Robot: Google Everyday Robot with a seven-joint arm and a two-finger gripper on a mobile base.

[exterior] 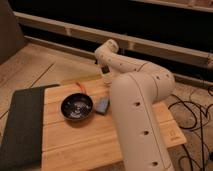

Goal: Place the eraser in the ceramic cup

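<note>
Eraser unseen; gripper (106, 76) shut, partly behind arm (137, 107).

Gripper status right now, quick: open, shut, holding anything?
Gripper: shut, at the table's far edge, mostly hidden behind the arm; cannot tell whether it holds anything.

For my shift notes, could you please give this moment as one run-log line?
gripper: shut, over table's far edge | bowl: on table | blue-grey block: right of bowl | eraser, cup: not visible
</note>
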